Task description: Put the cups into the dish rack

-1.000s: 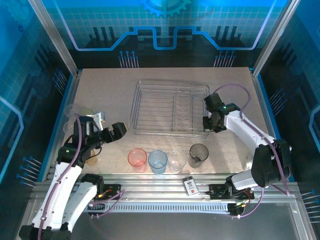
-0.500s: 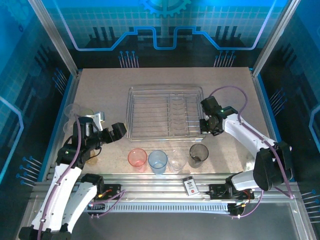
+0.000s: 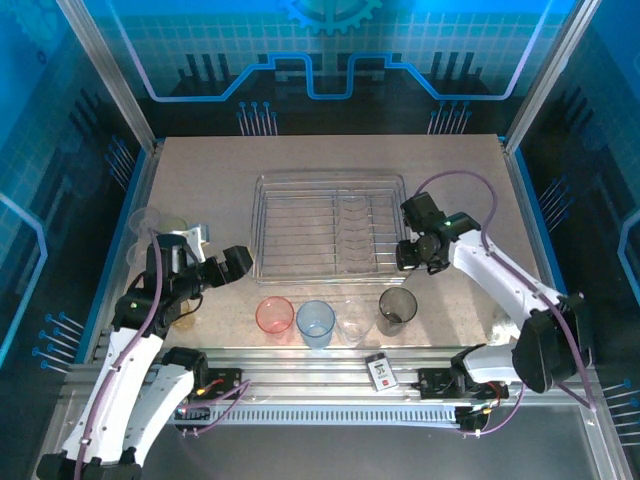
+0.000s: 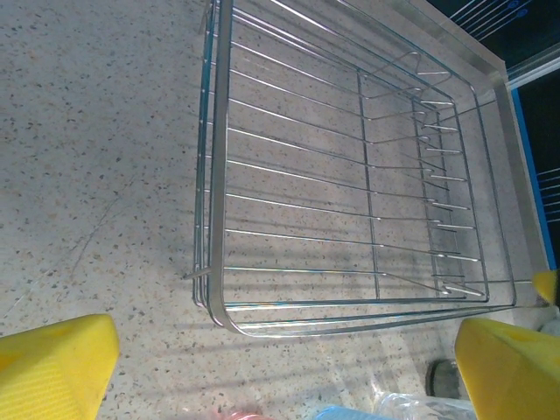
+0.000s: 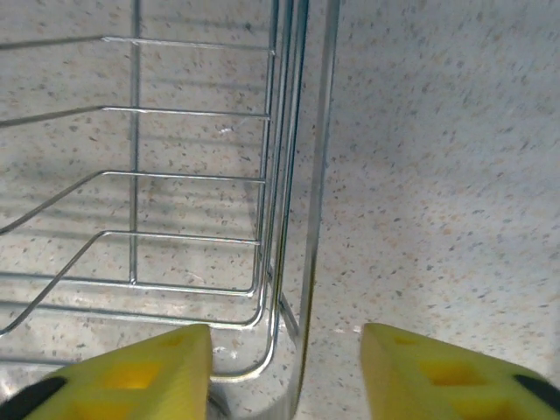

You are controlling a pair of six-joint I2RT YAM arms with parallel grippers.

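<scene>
The chrome wire dish rack (image 3: 258, 232) lies flat mid-table, nothing in it. My right gripper (image 3: 409, 257) is at its right near corner, open. In the right wrist view the yellow fingers (image 5: 149, 372) stand either side of the rack's side wire (image 5: 308, 289), with gaps on both sides. My left gripper (image 3: 240, 262) hangs open just off the rack's left near corner (image 4: 214, 297). In front of the rack stand a pink cup (image 3: 274, 317), a blue cup (image 3: 315, 322), a clear cup (image 3: 352, 322) and a smoky grey cup (image 3: 396, 310).
At the table's left edge stand a clear cup (image 3: 140, 222) and a pale yellow cup (image 3: 172, 228). An amber cup (image 3: 185, 315) is partly under my left arm. A black-and-white card (image 3: 380, 371) lies on the near rail.
The right gripper dragged the rack left and towards the near edge, then opened and let go of its side wire. The left arm has stayed put.
</scene>
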